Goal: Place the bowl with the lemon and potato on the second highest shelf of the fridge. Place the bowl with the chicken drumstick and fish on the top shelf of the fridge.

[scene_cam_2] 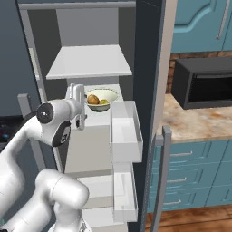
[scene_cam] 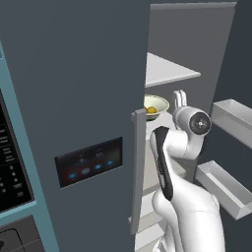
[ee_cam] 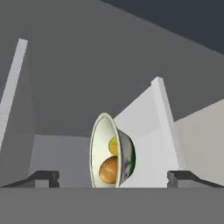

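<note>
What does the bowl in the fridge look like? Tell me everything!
The bowl with the lemon and potato is wide, shallow and cream-coloured with a greenish rim, and looks glazed like ceramic. It sits upright on the second highest shelf, under the top shelf. Inside lie a yellow lemon and a brown potato, side by side. Nothing grips it.

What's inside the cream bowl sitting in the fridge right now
The cream bowl holds a tan potato and a yellow lemon, lying side by side. The bowl's floor beneath them is covered, so anything under them cannot be seen.
</note>
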You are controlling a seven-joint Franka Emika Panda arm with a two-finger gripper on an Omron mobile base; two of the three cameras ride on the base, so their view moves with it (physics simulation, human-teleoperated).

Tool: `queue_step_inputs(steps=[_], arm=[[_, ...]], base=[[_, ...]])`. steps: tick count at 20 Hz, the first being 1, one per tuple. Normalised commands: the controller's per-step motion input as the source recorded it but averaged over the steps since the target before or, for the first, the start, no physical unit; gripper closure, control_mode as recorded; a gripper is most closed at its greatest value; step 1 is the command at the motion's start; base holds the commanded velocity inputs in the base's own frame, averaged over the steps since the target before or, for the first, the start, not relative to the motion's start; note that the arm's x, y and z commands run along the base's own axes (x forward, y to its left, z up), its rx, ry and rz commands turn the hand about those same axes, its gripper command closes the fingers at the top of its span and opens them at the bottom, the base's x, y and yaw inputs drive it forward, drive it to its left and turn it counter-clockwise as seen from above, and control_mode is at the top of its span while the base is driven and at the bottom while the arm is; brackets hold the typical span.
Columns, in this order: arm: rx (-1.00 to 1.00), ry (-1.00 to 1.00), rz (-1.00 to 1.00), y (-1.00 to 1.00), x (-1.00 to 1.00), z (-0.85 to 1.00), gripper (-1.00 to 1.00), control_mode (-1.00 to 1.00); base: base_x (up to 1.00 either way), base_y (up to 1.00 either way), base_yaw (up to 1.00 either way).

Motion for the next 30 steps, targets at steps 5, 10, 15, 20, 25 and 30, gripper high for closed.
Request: queue_step_inputs(steps=[5,10,15,20,25,30], arm=[[0.00,0.16,-0.08,0.03,-1.00,0.92,-1.00,-1.00],[0.00,0.18,0.01,0.07,-1.00,0.32,-1.00,-1.00],[0.00,0.13,0.18,0.24,-1.00,0.17,-1.00,-1.00],[0.01,0.05,0.27,0.12,-0.30,0.04,-1.00,-1.00],[0.00,0.00,0.00,0.04,-0.07,0.00,-1.00,-1.00],[-0.01,0.00,0.02,0.10,-0.10,-0.01,-1.00,1.00]], base=[[0.00,0.00,0.00],[0.00,0.00,0.00],[0.00,0.00,0.00],[0.00,0.00,0.00],[0.00,0.00,0.00],[-0.55,0.54,0.10]])
